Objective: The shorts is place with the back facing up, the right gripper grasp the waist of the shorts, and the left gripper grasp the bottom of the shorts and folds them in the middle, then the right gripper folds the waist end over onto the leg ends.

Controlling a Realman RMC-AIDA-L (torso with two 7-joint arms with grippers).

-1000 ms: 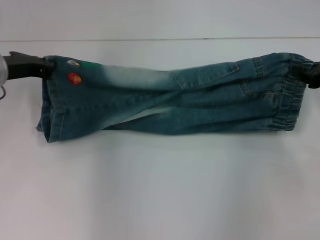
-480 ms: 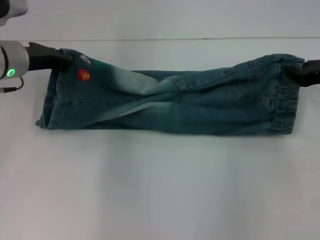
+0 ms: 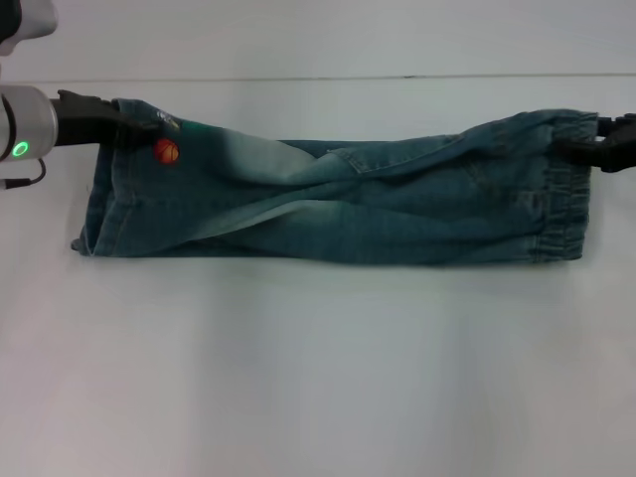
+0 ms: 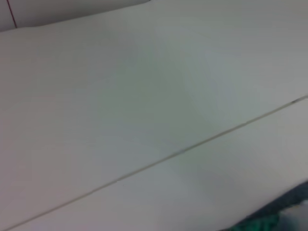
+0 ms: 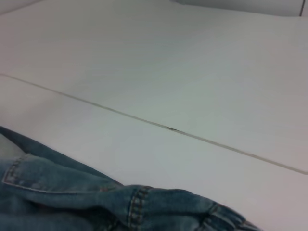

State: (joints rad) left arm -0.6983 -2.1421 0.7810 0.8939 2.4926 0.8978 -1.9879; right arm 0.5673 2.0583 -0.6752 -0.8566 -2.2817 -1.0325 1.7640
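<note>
Shorts [image 3: 338, 204]: folded lengthwise, a long strip stretched across the white surface [image 3: 318, 378].
Left pincer [image 3: 127, 114]: opening at a far corner of the leg ends [image 3: 99, 199].
Right pincer [image 3: 581, 149]: letting go of the waist [image 3: 561, 199].
Remaining: waist over onto leg ends.
Obscured: both pincers' fingertips, buried in denim; wrist views show none.

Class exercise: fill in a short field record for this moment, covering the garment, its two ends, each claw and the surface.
garment: faded blue-green denim shorts, folded lengthwise, stretched sideways
waist: gathered elastic band, robot's right end
leg ends: stitched hems, left end, beside orange ball print
left claw: at hem corner
right claw: at waist
surface: white table
</note>
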